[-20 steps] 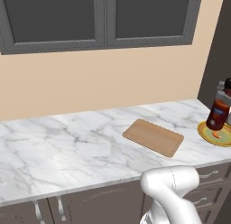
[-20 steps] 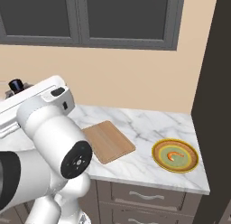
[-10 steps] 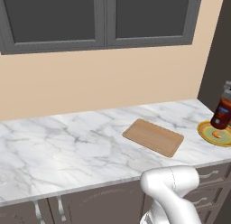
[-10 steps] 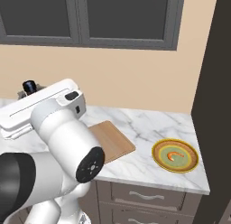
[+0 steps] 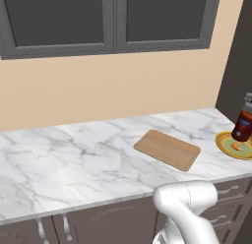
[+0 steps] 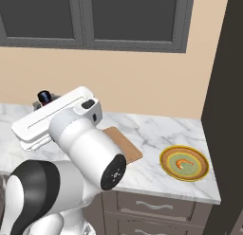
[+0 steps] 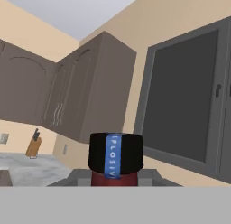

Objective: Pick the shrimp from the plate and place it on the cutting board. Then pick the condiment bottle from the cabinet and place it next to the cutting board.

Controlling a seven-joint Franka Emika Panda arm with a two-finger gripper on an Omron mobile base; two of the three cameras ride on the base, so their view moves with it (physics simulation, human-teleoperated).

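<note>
My gripper (image 7: 115, 174) is shut on the condiment bottle (image 7: 115, 161), a dark reddish bottle with a black cap and a blue label stripe. The bottle (image 5: 243, 122) hangs in the air at the right edge of the left base view, in front of the plate (image 5: 224, 140). Its cap (image 6: 44, 96) peeks out behind my arm in the right base view. The orange shrimp (image 6: 182, 163) lies on the plate (image 6: 166, 156). The wooden cutting board (image 5: 167, 149) is bare and partly hidden by my arm in the right base view (image 6: 128, 146). The dark cabinet (image 6: 228, 111) stands to the right.
The marble counter (image 5: 74, 159) runs left from the board. A grey-framed window is set in the wall above it, and drawers sit below its front edge. A knife block (image 7: 32, 146) and brown wall cabinets (image 7: 76, 101) lie far off in the hand view.
My arm has swung so that the held bottle's cap slid rightward in the right base view; in the left base view the bottle has sunk slightly at the right edge.
</note>
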